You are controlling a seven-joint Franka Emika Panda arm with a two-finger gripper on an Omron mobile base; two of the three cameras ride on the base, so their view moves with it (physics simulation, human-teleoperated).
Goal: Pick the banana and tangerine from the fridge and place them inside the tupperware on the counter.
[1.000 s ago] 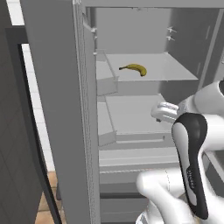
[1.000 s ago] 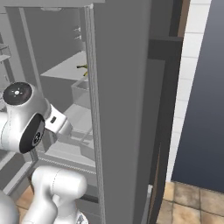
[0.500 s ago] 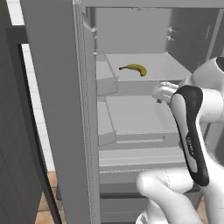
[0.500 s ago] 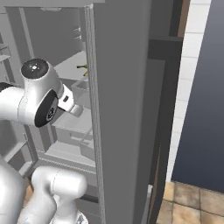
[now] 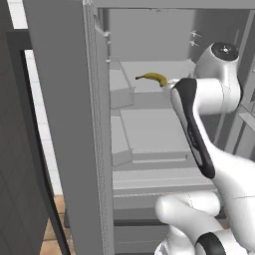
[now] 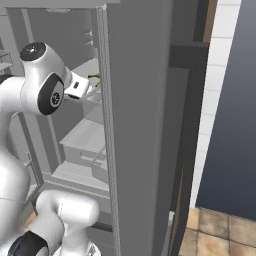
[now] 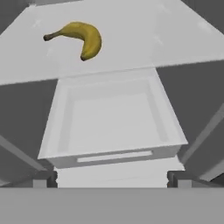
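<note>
One small curved yellow banana [image 7: 81, 37] with brownish tips is lying in the upper left of our hand view, on a pale grey shelf [image 7: 144, 39] inside the tall grey fridge [image 5: 69, 124]. We are holding our two-finger gripper [image 7: 113, 178] with its dark fingertips [image 7: 43, 178] spread wide apart at the bottom of that frame, gripping nothing, well short of the fruit. Below the shelf, mid-frame, a shallow grey drawer [image 7: 111, 120] is sitting open-topped. In the left base view the banana [image 5: 154, 77] is showing at upper centre, just beside our white arm [image 5: 199, 104].
</note>
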